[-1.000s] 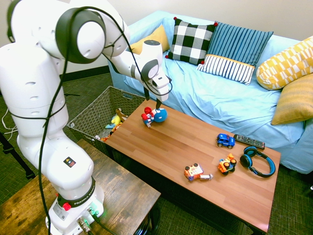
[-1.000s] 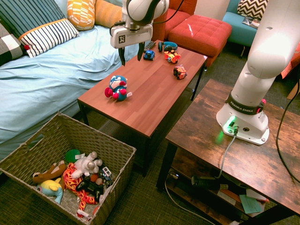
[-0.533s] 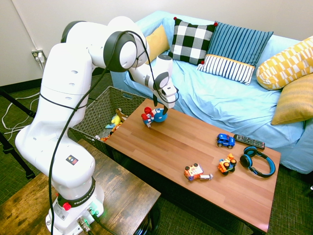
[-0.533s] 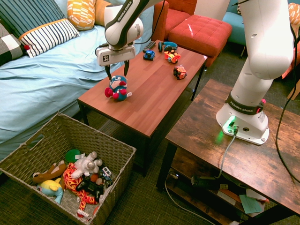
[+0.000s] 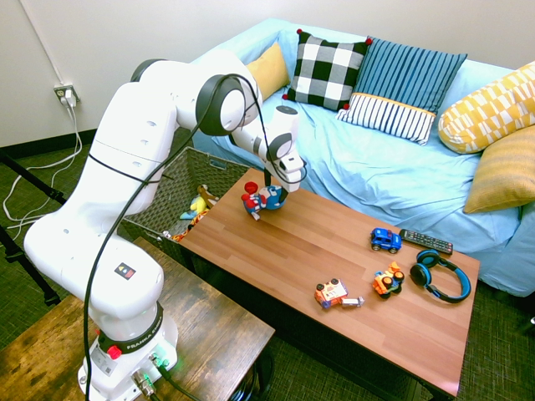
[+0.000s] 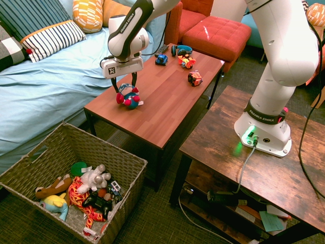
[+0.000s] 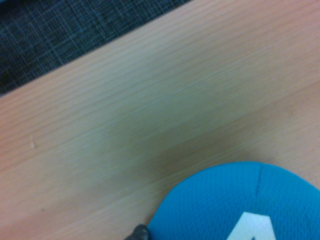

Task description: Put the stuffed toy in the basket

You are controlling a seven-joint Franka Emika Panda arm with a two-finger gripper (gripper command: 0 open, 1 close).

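Observation:
The stuffed toy [image 5: 261, 200], a blue round plush with red and white parts, rests at the wooden coffee table's [image 5: 334, 251] end nearest the basket. My gripper [image 5: 272, 189] is right above it. In the second exterior view the gripper [image 6: 127, 86] is open, with its fingers down on either side of the stuffed toy's [image 6: 128, 97] head. The wrist view shows the toy's blue head with a white mark [image 7: 240, 205] on the table. The large woven basket [image 6: 101, 143] stands on the floor beyond that table end, with several toys inside; it shows as the basket [image 5: 163, 192] behind my arm.
Further along the table lie an orange-and-white robot toy [image 5: 334, 294], a blue car [image 5: 385, 241], an orange toy [image 5: 389, 281], headphones [image 5: 440, 276] and a remote [image 5: 425, 241]. A blue sofa [image 5: 376, 167] with cushions runs along the table's far side. A yellow plush [image 6: 55, 202] lies in the basket.
My gripper has come down from above the table onto the stuffed toy, and its open fingers now straddle the toy's head. The toy has stayed in place.

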